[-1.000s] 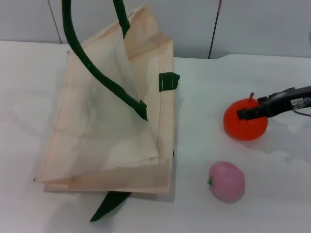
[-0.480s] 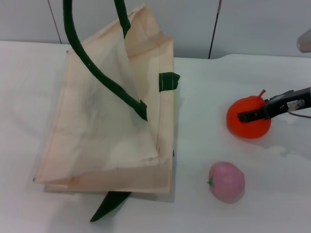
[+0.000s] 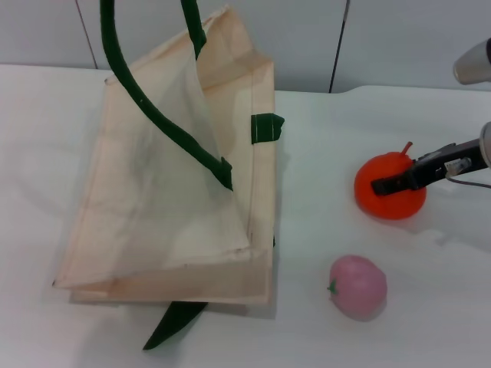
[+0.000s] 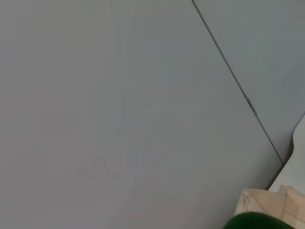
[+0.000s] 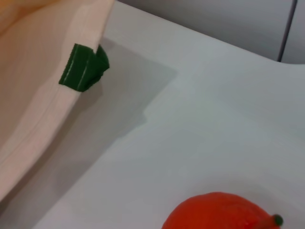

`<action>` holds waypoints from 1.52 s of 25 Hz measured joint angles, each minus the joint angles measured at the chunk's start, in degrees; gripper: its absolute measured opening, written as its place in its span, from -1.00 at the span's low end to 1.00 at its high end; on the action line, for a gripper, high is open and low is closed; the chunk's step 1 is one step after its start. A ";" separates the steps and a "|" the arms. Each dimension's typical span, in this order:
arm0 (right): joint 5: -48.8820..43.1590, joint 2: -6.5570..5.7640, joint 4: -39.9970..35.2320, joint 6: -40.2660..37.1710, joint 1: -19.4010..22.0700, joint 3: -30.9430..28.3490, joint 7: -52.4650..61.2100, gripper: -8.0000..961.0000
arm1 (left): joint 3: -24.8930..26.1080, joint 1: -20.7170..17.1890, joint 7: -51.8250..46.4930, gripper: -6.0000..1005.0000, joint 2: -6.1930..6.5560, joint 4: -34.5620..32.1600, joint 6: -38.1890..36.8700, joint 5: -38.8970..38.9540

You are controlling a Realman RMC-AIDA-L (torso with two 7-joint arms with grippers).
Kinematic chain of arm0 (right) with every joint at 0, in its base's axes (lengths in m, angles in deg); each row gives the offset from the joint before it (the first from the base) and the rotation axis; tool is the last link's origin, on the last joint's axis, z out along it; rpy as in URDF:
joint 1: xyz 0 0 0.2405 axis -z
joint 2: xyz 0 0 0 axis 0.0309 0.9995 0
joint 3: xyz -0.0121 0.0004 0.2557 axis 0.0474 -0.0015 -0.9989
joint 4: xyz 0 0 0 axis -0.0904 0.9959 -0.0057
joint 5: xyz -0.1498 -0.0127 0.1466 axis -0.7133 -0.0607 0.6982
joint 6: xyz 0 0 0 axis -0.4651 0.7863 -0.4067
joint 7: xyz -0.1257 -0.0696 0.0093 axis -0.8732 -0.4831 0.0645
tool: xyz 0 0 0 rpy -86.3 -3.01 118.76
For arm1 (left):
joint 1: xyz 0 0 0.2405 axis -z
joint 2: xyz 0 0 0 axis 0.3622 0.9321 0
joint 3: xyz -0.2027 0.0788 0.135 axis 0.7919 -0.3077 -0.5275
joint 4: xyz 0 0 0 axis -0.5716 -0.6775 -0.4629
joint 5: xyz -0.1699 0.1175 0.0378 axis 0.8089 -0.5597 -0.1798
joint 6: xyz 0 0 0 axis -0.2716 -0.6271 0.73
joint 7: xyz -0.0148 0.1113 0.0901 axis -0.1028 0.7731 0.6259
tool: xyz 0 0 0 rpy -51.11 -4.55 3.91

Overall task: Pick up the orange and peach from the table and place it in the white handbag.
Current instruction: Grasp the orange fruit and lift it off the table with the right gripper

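The orange [image 3: 390, 201] sits on the white table [image 3: 430, 299] at the right, its reddish stem tilted. My right gripper [image 3: 386, 184] reaches in from the right edge, and one dark finger [image 3: 399, 182] lies across the fruit's near side. The other finger is hidden behind the fruit. In the right wrist view the orange [image 5: 224, 212] fills the lower edge. The pink peach [image 3: 358, 287] lies alone nearer the front. The white handbag [image 3: 153, 192] lies at the left. Its green handles [image 3: 153, 115] rise out of the picture's top. My left gripper is out of view.
A grey wall [image 3: 399, 38] stands behind the table's far edge. The left wrist view shows that wall [image 4: 119, 105] and a bit of green strap [image 4: 255, 222]. A loose strap end [image 3: 173, 322] sticks out below the bag. Bare table separates bag and fruits.
The orange's stem has tipped from upright toward the right and the fruit has shifted slightly. The right arm has swung so that more of it shows at the upper right edge.
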 joint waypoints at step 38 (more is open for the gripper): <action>5.43 0.71 -9.38 4.48 2.21 0.64 0.13 -0.21 | 0.00 -0.71 0.18 -0.72 0.00 0.00 -0.14 -0.59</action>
